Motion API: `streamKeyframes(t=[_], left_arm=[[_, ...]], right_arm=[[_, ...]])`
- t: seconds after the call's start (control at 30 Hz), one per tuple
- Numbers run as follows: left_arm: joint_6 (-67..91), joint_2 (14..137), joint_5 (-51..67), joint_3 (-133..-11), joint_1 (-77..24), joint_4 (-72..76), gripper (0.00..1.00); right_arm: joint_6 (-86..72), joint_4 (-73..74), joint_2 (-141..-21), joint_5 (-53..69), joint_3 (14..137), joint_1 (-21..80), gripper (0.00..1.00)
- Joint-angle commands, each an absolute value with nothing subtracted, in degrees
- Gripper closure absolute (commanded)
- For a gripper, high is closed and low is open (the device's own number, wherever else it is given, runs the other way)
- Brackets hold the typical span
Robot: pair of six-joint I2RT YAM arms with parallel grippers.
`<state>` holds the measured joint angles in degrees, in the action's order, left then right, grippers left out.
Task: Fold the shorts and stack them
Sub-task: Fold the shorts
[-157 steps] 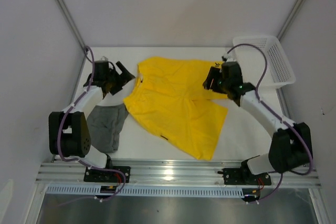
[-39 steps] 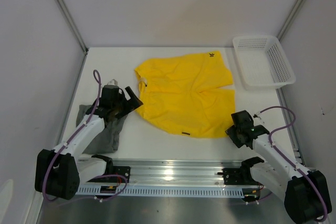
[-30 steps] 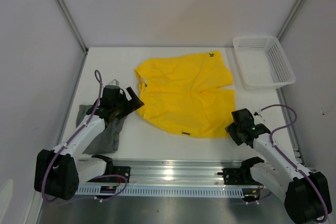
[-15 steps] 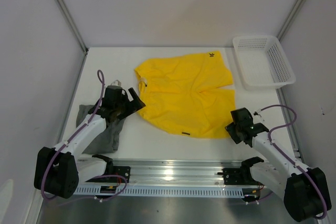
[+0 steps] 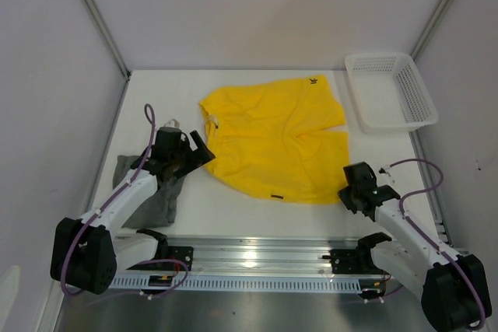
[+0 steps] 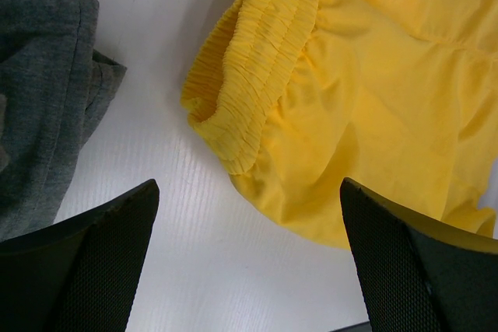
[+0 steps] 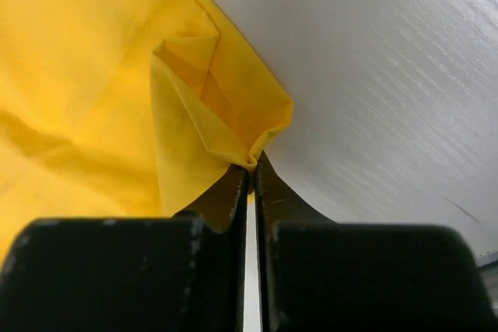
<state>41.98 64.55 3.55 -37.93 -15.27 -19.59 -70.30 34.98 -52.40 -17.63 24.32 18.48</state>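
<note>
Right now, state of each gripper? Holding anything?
Left gripper: jaws open, holding nothing.
Right gripper: jaws closed, pinching a corner of the yellow shorts.

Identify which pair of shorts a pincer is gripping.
The yellow shorts: the right pincer is shut on their near corner. The grey shorts lie ungripped beside the open left pincer.

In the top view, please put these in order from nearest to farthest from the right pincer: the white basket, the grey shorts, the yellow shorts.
Measured from the right pincer:
1. yellow shorts: their near right corner is pinched in this pincer.
2. white basket: behind the pincer, in the far right corner.
3. grey shorts: all the way over on the left side.
</note>
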Motion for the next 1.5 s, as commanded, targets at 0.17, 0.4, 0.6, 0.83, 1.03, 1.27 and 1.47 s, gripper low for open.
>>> streamKeyframes(t=[0.17, 0.4, 0.6, 0.83, 1.03, 1.27, 1.47], left_arm=[[42.1, 64.25, 4.74, -38.5, -15.91, -19.78, 0.01], [46.75, 64.86, 10.1, -35.07, -16.0, -16.36, 0.03], [50.1, 64.42, 9.32, -30.85, -16.0, -10.73, 0.21], [49.39, 71.71, 10.28, -33.22, -16.0, -8.36, 0.4], [54.58, 76.1, 12.83, -29.35, -16.08, 1.75, 0.48], [55.19, 83.4, 12.74, -33.04, -16.08, 4.65, 0.66], [53.44, 82.63, 9.95, -35.32, -16.08, 2.65, 1.0]], right_arm=[[-68.21, 42.27, -49.13, -22.23, 31.97, 15.65, 1.0], [-67.41, 40.43, -53.51, -21.89, 35.68, 13.8, 1.0], [-68.47, 36.92, -54.05, -20.39, 33.84, 13.8, 1.0], [-68.2, 36.74, -53.88, -20.65, 33.14, 13.8, 1.0], [-68.2, 35.77, -54.05, -20.04, 32.7, 13.71, 1.0], [-68.12, 34.98, -53.88, -19.42, 31.73, 13.71, 1.0], [-67.33, 37.87, -51.77, -19.24, 32.87, 13.8, 1.0]])
